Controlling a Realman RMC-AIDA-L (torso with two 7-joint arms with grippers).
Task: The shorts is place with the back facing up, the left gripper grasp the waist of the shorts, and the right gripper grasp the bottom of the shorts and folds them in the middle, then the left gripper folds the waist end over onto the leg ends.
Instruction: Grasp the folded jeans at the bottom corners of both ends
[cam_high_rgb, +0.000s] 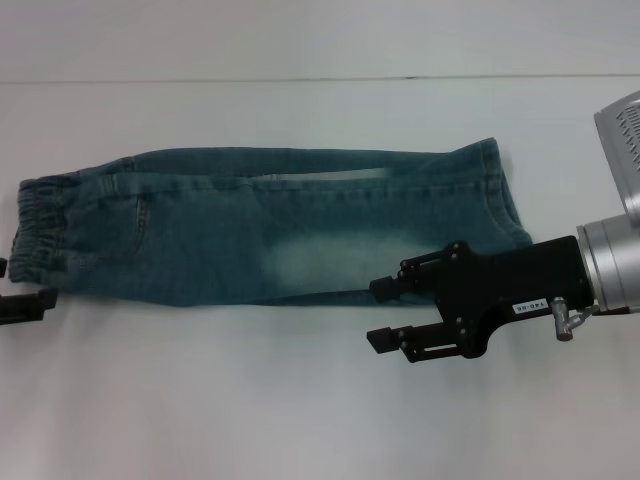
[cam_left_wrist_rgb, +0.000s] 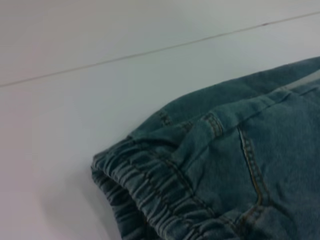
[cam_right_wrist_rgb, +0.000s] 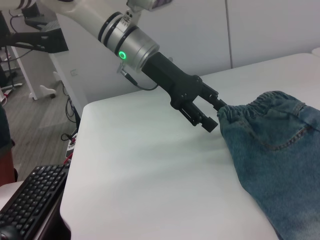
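Lying folded lengthwise on the white table, the shorts await the second fold; the right gripper hangs open and empty beside their near edge. The left wrist view shows only the waist. From the right wrist, the left gripper appears open, one finger touching the waistband.

We take this for an office or lab room. A plain white table fills the right wrist view; at its lower left lies a black keyboard, and at the left edge cables trail over a grey floor beside white walls.
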